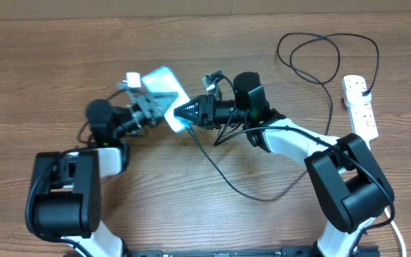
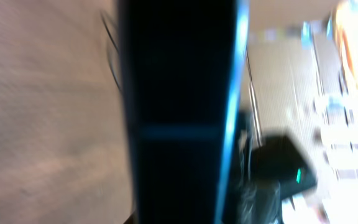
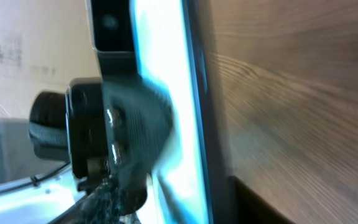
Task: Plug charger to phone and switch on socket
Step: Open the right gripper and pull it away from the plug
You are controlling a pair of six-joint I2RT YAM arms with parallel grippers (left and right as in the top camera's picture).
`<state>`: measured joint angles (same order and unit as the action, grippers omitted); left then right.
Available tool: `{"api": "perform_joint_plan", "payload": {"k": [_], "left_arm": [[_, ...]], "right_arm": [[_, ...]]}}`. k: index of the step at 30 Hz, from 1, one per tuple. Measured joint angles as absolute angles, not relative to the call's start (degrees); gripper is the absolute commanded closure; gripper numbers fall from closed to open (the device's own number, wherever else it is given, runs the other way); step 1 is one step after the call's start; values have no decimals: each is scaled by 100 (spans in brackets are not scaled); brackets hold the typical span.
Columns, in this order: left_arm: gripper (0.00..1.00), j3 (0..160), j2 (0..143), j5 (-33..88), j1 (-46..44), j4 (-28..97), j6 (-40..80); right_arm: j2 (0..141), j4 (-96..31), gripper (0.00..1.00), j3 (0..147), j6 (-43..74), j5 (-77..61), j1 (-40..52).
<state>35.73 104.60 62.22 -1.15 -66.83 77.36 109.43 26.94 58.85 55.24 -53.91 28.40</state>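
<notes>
The phone (image 1: 164, 94), its screen lit light blue, is held tilted above the table with my left gripper (image 1: 150, 104) shut on it. In the left wrist view the phone's dark back (image 2: 179, 112) fills the middle. My right gripper (image 1: 184, 112) points left at the phone's lower edge. In the right wrist view the lit phone (image 3: 166, 93) stands edge-on, and one dark finger (image 3: 260, 205) sits off to its right, jaws apart. The charger's thin black cable (image 1: 227, 178) runs from there to the socket (image 1: 360, 107). Its connector tip is hidden at the phone's edge.
The charger cable loops (image 1: 320, 50) at the back right above the white power strip. The strip's thick white cord (image 1: 398, 232) runs off the front right corner. Both arm bases (image 1: 63, 193) stand at the front edge.
</notes>
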Motion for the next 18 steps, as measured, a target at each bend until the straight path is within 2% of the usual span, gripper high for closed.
{"api": "perform_joint_plan", "payload": {"k": [7,12,18], "left_arm": [[96,3551,10460,6499,-167,-6685,7738],[96,3551,10460,6499,-148,-6685,7734],[96,3548,10460,6501,-148,-6523,7607]], "right_arm": [[10779,2462,0,5894,4871,-5935,2132],[9891,1205,0,5905,4003,-6020,1350],[8466,-1271,0,5964,2482,-5356,856]]}}
